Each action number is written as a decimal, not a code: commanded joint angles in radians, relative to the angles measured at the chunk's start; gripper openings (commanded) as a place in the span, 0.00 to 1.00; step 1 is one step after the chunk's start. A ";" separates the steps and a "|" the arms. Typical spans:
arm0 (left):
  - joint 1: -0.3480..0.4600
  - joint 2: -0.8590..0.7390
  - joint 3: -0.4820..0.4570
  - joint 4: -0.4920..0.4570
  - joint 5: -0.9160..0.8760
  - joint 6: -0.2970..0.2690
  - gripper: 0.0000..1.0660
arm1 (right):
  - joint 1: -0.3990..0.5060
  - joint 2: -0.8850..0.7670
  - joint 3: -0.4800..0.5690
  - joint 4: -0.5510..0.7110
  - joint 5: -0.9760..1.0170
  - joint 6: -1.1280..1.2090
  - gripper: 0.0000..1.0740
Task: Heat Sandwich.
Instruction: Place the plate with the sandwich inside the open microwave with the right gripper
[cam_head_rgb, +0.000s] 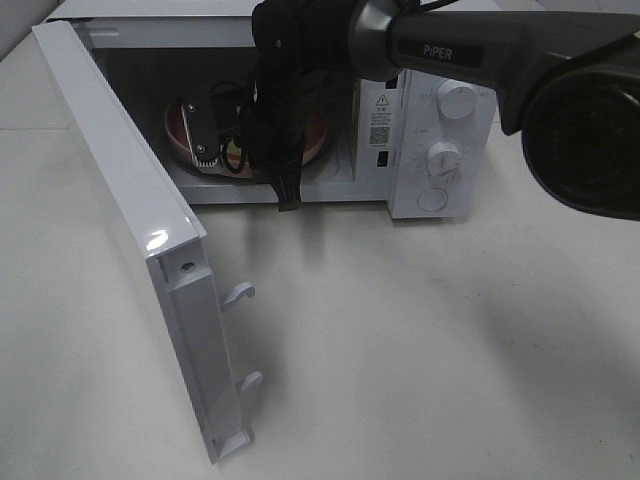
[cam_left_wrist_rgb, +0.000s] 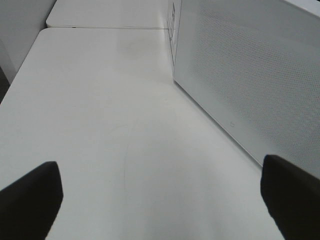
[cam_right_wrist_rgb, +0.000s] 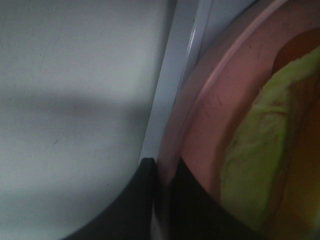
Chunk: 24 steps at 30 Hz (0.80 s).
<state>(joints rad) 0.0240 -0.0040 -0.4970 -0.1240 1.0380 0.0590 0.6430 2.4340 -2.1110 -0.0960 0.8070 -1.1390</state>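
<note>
Bright even light, glare on the microwave door (cam_head_rgb: 155, 238), right wrist view blurred.

White table (cam_head_rgb: 420, 350); white microwave (cam_head_rgb: 440, 130) stands on it, door (cam_head_rgb: 120, 200) swung open.

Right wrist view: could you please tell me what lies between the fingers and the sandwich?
Only bare pink plate lies between the right fingers, which pinch its rim, and the sandwich, in the right wrist view.
</note>
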 joint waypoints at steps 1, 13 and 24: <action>0.003 -0.029 0.002 -0.001 -0.004 0.000 0.97 | -0.004 0.001 -0.007 -0.005 -0.020 0.029 0.12; 0.003 -0.029 0.002 -0.001 -0.004 0.000 0.97 | -0.004 0.000 -0.007 -0.004 -0.021 0.155 0.72; 0.003 -0.029 0.002 -0.001 -0.004 0.001 0.97 | -0.004 -0.034 -0.006 0.000 -0.015 0.208 0.75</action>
<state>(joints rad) 0.0240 -0.0040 -0.4970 -0.1240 1.0380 0.0590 0.6400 2.4210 -2.1130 -0.0990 0.7870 -0.9430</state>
